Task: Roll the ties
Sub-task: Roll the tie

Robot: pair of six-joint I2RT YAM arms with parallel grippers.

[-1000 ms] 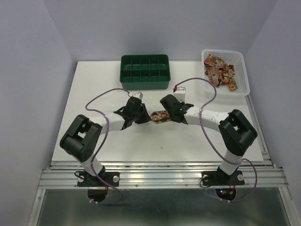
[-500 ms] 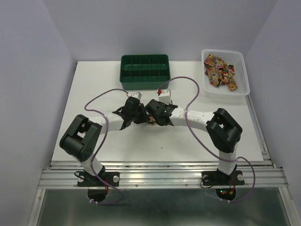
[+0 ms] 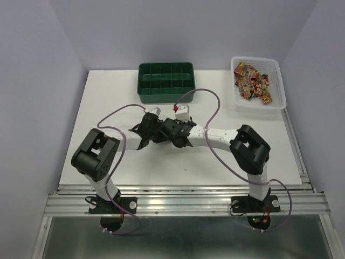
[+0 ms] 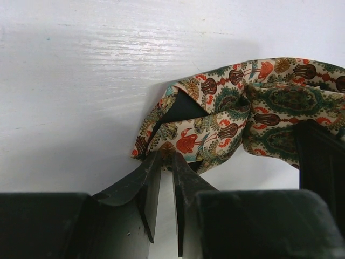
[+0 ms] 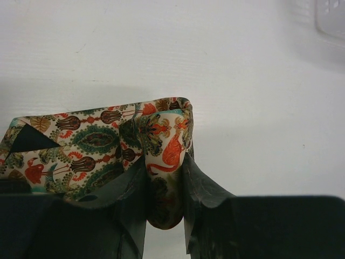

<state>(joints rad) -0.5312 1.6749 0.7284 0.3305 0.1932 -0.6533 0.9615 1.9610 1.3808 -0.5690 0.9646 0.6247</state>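
On the white worktop [image 3: 108, 108], the left pincer [image 4: 166, 159] is clenched on the near edge of a paisley tie [image 4: 226, 116], its two fingertips almost meeting over the cloth beside a dark triangular fold. It sits where it was a second ago. The tie lies bunched on the worktop in the middle, in front of the green tray [image 3: 165, 97], and runs rightward from that grip. A second ago a short stretch of it showed between the two pincers in the top view; now they have closed in together and hide it there. The right pincer [image 5: 163, 183] grasps a rolled fold of the same tie, pinched upright between its fingers. It has travelled left, from well apart to just beside the left pincer, and the right arm [image 3: 249, 150] has swung leftward with it. At the far right, the white basket [image 3: 257, 59] holds other ties [image 3: 252, 80], unchanged.
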